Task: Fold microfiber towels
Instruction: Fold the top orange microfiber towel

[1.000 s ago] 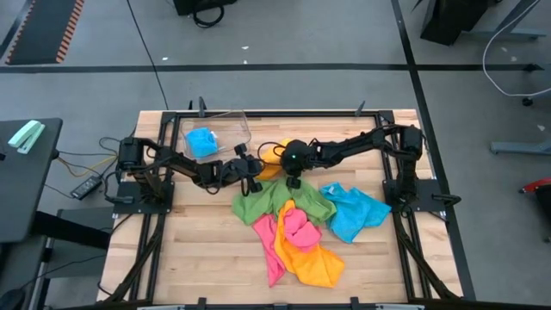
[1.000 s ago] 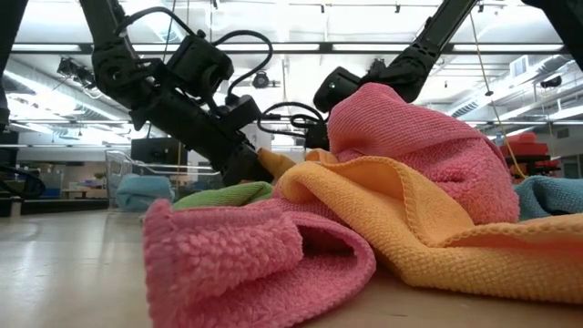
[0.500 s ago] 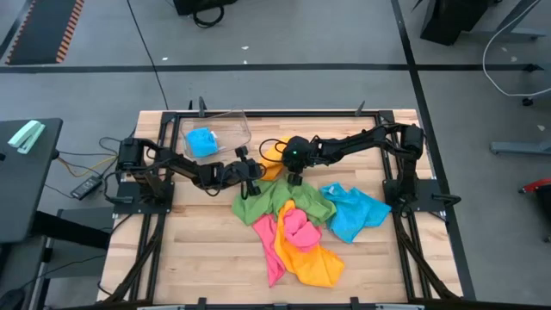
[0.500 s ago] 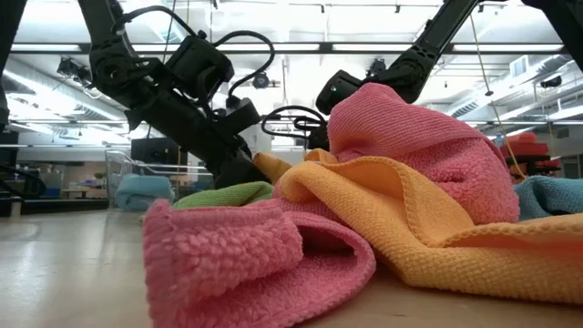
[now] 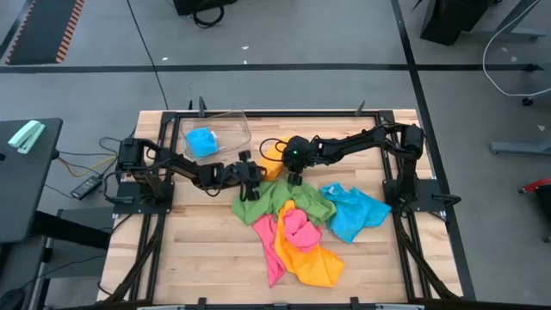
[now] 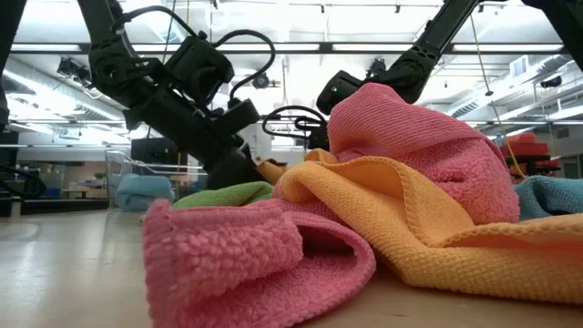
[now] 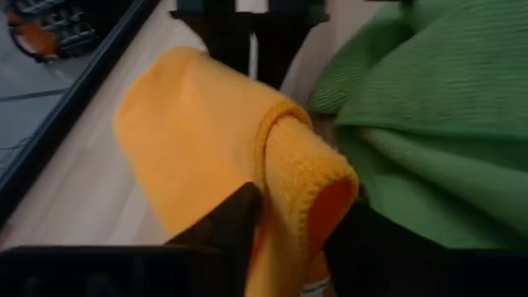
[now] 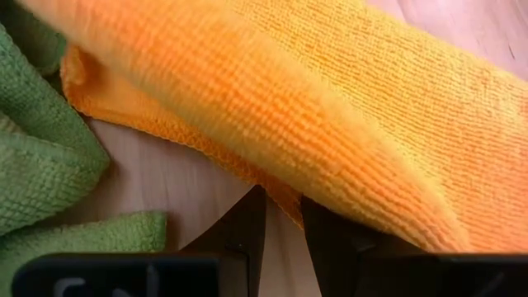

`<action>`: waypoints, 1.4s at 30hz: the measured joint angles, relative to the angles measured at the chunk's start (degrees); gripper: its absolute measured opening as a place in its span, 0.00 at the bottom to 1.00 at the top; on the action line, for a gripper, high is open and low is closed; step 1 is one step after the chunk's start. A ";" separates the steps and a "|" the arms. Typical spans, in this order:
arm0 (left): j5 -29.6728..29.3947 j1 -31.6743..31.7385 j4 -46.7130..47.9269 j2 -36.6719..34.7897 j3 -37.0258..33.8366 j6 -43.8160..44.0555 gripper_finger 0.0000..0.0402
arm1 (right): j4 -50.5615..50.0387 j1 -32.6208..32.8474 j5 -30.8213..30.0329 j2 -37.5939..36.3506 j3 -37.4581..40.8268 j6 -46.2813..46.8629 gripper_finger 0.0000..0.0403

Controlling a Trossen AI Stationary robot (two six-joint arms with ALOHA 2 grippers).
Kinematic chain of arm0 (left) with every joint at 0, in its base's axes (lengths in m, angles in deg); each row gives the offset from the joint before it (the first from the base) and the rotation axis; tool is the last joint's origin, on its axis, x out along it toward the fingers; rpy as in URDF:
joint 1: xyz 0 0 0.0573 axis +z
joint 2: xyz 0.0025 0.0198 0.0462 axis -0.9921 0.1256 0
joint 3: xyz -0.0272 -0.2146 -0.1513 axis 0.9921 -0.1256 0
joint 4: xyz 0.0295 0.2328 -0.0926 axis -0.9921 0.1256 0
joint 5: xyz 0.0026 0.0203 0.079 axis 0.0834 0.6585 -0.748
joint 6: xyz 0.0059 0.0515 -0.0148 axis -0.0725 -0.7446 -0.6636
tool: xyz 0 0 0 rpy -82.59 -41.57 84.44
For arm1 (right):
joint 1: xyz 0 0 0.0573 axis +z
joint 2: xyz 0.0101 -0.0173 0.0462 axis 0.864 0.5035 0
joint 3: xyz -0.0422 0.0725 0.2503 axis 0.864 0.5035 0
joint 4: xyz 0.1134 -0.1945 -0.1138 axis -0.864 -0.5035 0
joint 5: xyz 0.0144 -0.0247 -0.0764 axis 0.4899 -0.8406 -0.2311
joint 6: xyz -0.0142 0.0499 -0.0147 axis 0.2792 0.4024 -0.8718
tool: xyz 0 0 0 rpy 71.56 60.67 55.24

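Observation:
A small orange-yellow towel (image 5: pixel 273 158) lies bunched on the table's far middle, between my two grippers. My left gripper (image 5: pixel 252 175) is at its left end, opening around it (image 7: pixel 206 140). My right gripper (image 5: pixel 291 170) is at its right side, part open. A green towel (image 5: pixel 280 200) lies spread just near of it. A pink towel (image 5: pixel 297 228), a second orange towel (image 5: pixel 312 261) and a blue towel (image 5: pixel 355 213) lie heaped on the table's near middle and right. My left gripper has a rolled fold at the towel's end (image 7: pixel 301 194) between its two opening fingers (image 7: pixel 227 227), several layers thick. The fingers come slanting down from the table's left. The rest of the towel rests on the table. My right gripper has the towel's thin lower edge (image 8: pixel 285 196) between its two parted fingertips (image 8: pixel 247 221). The fingers come from above, slanting down from the table's right. The towel's bulk lies draped over that edge, close above the wood.
A clear plastic bin (image 5: pixel 234 127) at the far left holds a blue towel (image 5: pixel 203 141). The towel heap (image 6: pixel 383 200) fills the near middle. Bare wood lies at the near left (image 5: pixel 207 250). Black frame rails (image 5: pixel 284 113) run along the table's edges.
My right gripper has barely moved, still part open at the orange-yellow towel. My left gripper has begun to open and moved slightly down and nearer. The heap of other towels has stayed where it was.

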 joint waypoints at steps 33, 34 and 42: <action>6.20 2.16 -0.98 -6.43 0.04 1.15 0.50 | -19.14 -3.14 -0.83 -8.77 0.07 -1.86 0.23; 6.20 2.58 -1.01 -6.44 0.04 1.16 0.49 | -19.06 -3.13 -0.46 -8.16 0.07 -1.70 0.23; 6.18 4.96 0.07 -6.47 0.04 2.67 0.46 | -12.11 -6.32 0.44 -4.67 0.00 -2.17 0.23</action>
